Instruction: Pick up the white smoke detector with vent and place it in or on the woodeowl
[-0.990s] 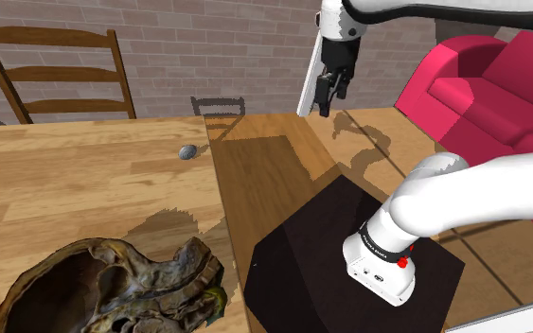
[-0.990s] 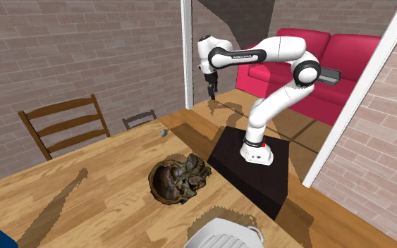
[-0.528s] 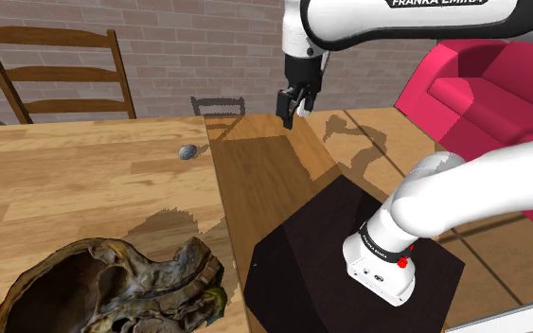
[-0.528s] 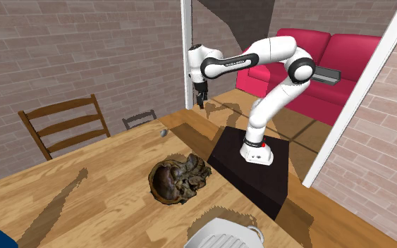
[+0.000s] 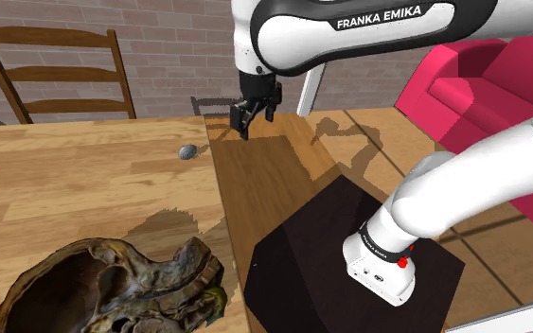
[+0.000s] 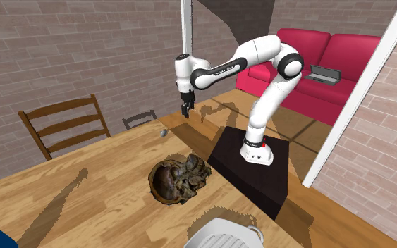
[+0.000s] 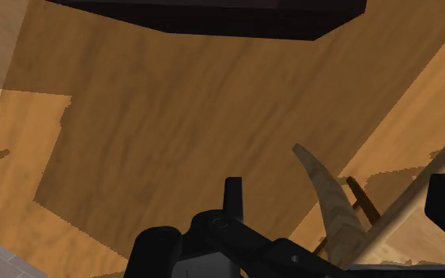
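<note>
White and big, the arm (image 5: 368, 21) reaches out far past the bowl (image 5: 94, 284). We think the step in hand is getting to the thing we must pick up, since nothing is held yet. The black gripper (image 5: 252, 123) hangs in the air well beyond the bowl. It looks spread open, with nothing in it. The smoke detector (image 5: 187, 151) lies on the table, also well apart from the bowl on its far side. The gripper is near the detector but not over it.

To do this well, we would bring the gripper right over the detector first and then go straight down. We would keep the gripper open until it sits on both sides, and only then squeeze gently. The detector is small and low, so we would go down slowly, nearly to the wood. If we rush, it could get pushed away or pop out.

The table (image 5: 84, 199) is pale wood in long planks, flat and smooth-looking. The bowl is dark brown and lumpy like old bark, with a rough wavy rim and a deep hollow — room enough for a small thing, we think. The detector looks grey here, not white, and round like a pebble. Its vent is too small for us to see.
</note>
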